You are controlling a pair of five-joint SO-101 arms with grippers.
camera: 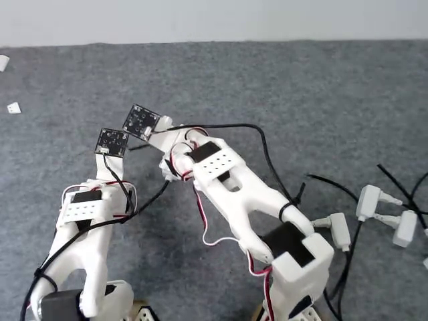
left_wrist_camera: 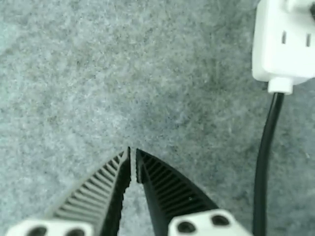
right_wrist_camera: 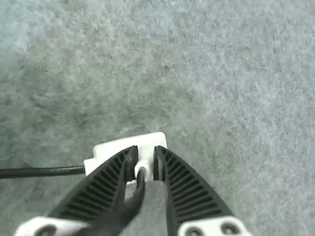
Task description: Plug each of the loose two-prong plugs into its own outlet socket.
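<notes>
My right gripper (right_wrist_camera: pixel 143 156) is shut on a white two-prong plug (right_wrist_camera: pixel 141 173) whose black cord runs back between the fingers. The plug sits against a white outlet socket block (right_wrist_camera: pixel 113 150) lying on the grey felt, and a black cable (right_wrist_camera: pixel 39 171) leaves that block sideways. My left gripper (left_wrist_camera: pixel 132 156) is shut with nothing between its fingers, low over bare felt. Off to its side lies a white outlet socket (left_wrist_camera: pixel 283 42) showing two slots, with a black cable (left_wrist_camera: pixel 265 157). In the high view both arms lean toward the table's middle left, near a white block (camera: pixel 164 124).
At the right of the table lie more white plug and socket pieces (camera: pixel 369 200), (camera: pixel 406 227), (camera: pixel 338 231) on tangled black cables (camera: pixel 334 184). Two small white scraps (camera: pixel 13 107) sit at the far left. The felt runs to a pale wall at the back.
</notes>
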